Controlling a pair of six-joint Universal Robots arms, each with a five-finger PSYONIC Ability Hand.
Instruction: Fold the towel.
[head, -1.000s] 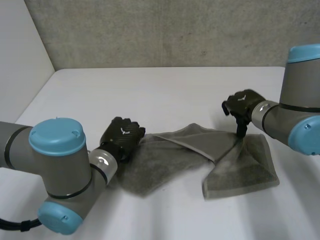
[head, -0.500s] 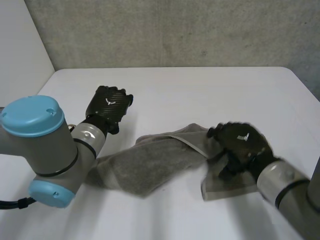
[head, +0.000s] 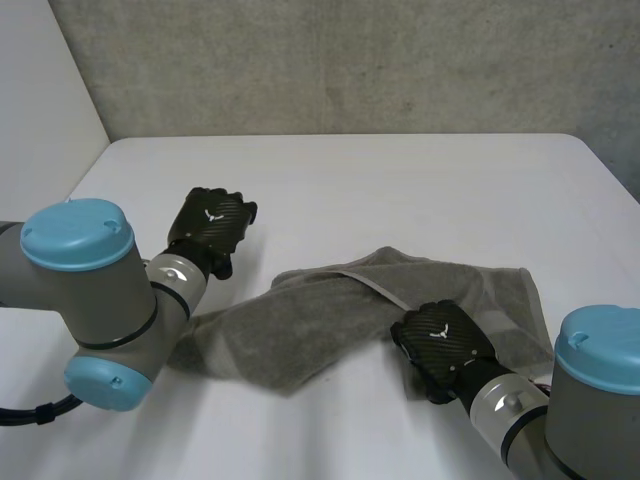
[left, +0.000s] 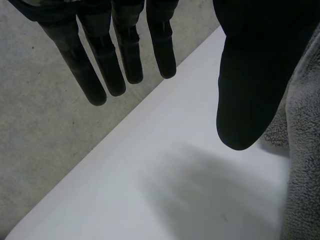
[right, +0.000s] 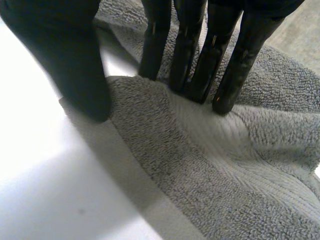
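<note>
Left arm (head: 90, 290): lower left of the head view, grey with a light-blue cap, reaching up toward the middle left.
Left hand (head: 212, 225): middle left of the head view, over the bare white table (head: 400, 180), apart from the towel's left end. In its wrist view the fingers (left: 100, 65) hang straight and spread, the thumb (left: 245, 90) is straight beside a towel edge, and nothing lies between them.
Towel (head: 300, 320): grey terry, rumpled and partly lapped over itself. It lies across the lower middle of the head view, from just beside the left arm to the right side.
Right hand (head: 440, 345): lower right of centre in the head view, at the towel's near edge. In its wrist view the straight fingers (right: 190, 55) rest their tips on the cloth. The thumb (right: 75, 65) points down at the table beside a towel corner, and whether it touches the cloth cannot be told.
Right arm (head: 590, 380): lower right corner of the head view, light-blue cap uppermost.
</note>
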